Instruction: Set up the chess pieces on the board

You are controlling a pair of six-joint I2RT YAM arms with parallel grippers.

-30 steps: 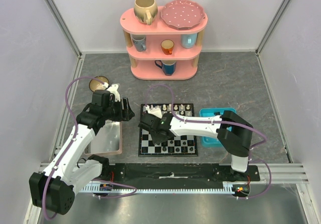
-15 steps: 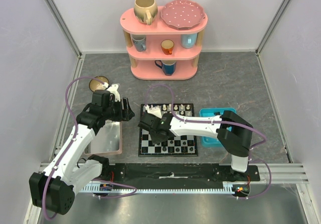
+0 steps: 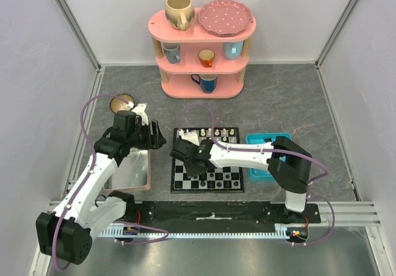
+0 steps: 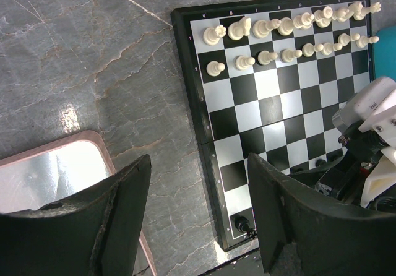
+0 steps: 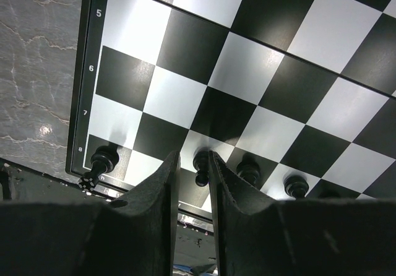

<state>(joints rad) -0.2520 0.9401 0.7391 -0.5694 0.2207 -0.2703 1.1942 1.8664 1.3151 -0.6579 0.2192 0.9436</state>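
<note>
Within the narrowly parted right claw [image 5: 193, 158] a black pawn [image 5: 200, 166] is seen, hidden from above; a grip cannot be told. The left claw [image 4: 199, 164] is held wide apart.

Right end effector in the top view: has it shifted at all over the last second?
No. The right end effector stays over the near-left part of the board, at the same spot against the board's left border.
</note>
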